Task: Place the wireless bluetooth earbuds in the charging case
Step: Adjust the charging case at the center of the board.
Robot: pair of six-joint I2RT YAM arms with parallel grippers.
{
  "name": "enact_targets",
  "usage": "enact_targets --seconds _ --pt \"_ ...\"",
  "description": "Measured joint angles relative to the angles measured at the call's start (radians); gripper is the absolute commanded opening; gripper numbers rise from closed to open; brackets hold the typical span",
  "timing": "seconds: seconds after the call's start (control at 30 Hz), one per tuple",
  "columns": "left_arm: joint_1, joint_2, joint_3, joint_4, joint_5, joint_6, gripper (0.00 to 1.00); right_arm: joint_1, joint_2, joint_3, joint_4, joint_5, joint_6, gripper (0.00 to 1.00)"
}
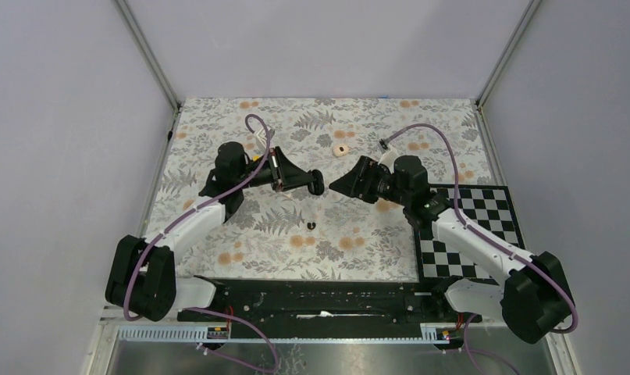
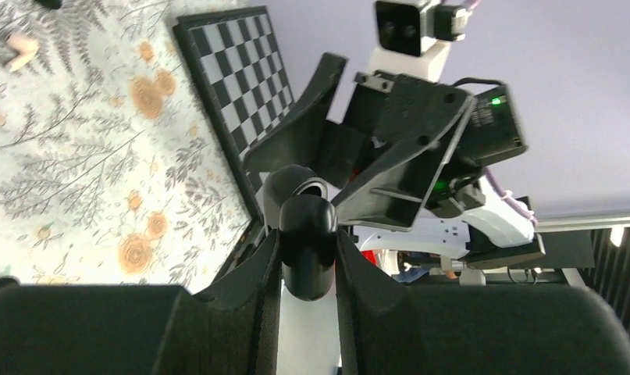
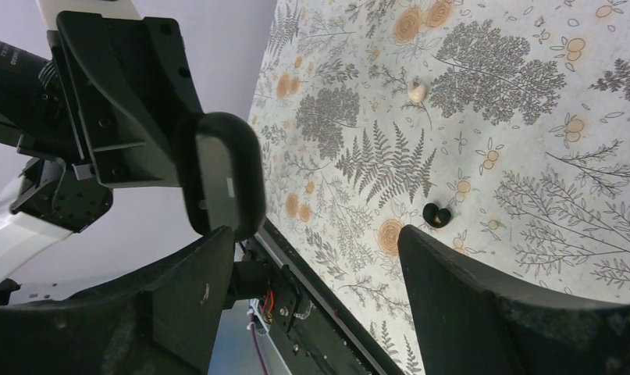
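My left gripper [image 1: 313,183] is shut on the charging case [image 1: 317,180], a glossy black pebble, and holds it above the table's middle. In the left wrist view the case [image 2: 305,226] sits clamped between the two fingers [image 2: 268,266]. My right gripper [image 1: 335,186] is open and empty, facing the case from the right, tips close to it. In the right wrist view the case [image 3: 220,173] hangs just above my left finger [image 3: 194,289]. The earbuds [image 1: 311,226] lie together on the cloth below both grippers, and they also show in the right wrist view [image 3: 436,215].
A peach round disc [image 1: 341,150] lies on the floral cloth behind the grippers and also shows in the right wrist view [image 3: 417,92]. A black-and-white checkerboard [image 1: 468,234] covers the table's right side. Grey walls enclose the table.
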Motion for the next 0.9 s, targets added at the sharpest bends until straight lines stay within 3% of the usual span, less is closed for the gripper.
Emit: enact_targets --seconds 0.33,0.9 --pt "0.000 -0.007 0.065 -0.333 -0.027 0.207 0.00 0.003 -0.011 0.089 -0.136 0.020 -0.070 0.86" --pt "0.000 -0.005 0.075 -0.434 -0.024 0.277 0.00 0.121 0.166 0.169 -0.161 0.074 -0.084 0.86"
